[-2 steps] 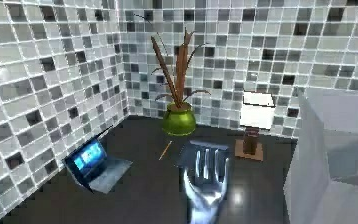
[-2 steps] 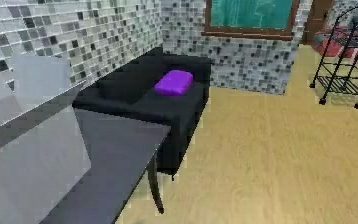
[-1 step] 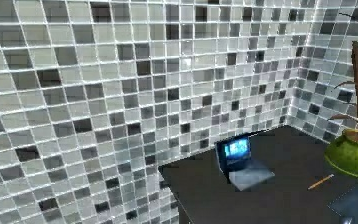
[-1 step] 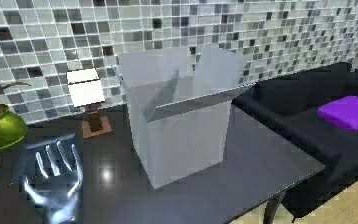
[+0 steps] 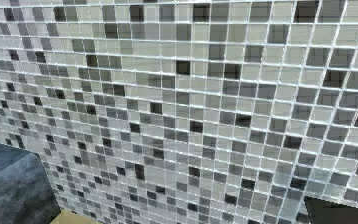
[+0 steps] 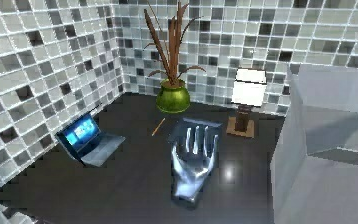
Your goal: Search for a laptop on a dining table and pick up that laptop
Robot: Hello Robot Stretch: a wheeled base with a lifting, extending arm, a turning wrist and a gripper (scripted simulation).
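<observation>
A laptop [image 6: 87, 139] stands on a dark tabletop [image 6: 137, 170] at the arm side view's left. Its lid is raised and its screen glows blue, with a grey keyboard base in front. The tabletop runs up against tiled walls behind and to the left.
A silvery hand sculpture [image 6: 193, 160] lies in the table's middle. Behind it stand a green pot with tall brown leaves [image 6: 173, 95] and a small lamp with a white shade [image 6: 248, 92]. A grey block [image 6: 322, 150] rises at the right. A mosaic tile wall [image 5: 187, 100] stands close ahead.
</observation>
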